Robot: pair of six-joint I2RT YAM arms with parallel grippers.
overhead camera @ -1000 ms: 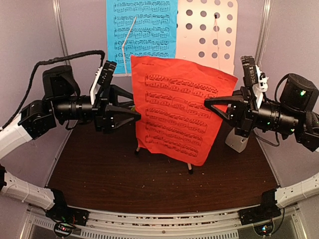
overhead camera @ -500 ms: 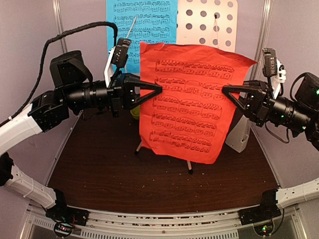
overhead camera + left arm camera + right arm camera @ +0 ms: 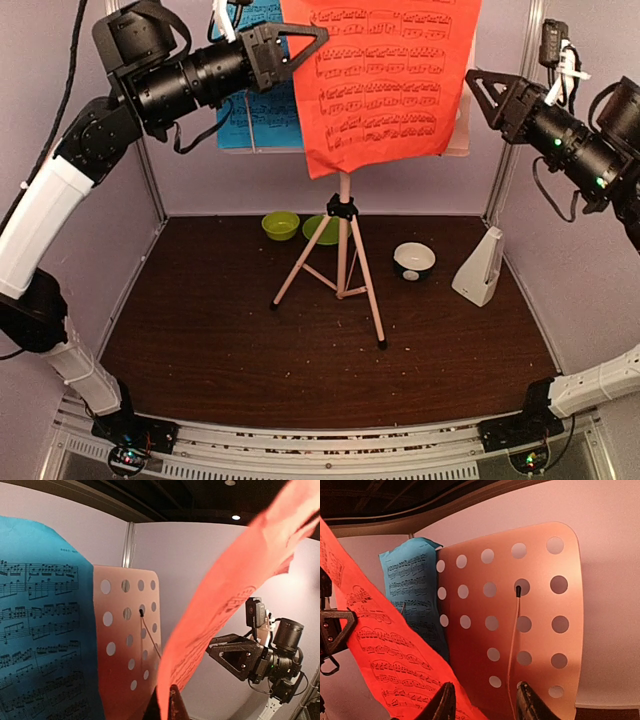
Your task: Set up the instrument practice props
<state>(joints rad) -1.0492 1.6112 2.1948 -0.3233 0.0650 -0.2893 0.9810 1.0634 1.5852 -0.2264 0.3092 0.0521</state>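
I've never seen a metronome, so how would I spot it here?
From the central pink tripod stand, look right past the small white bowl. The metronome stands by the right wall: a tall white pyramid, while its neighbours are low round bowls.

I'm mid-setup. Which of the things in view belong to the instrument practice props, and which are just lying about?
Belongs to the job:
- red paper music sheet
- blue paper music sheet
- pale pink hole-dotted tripod music stand
- small white pyramid metronome

Just lying about:
- lime green bowl
- second lime green bowl
- small white bowl with dark base
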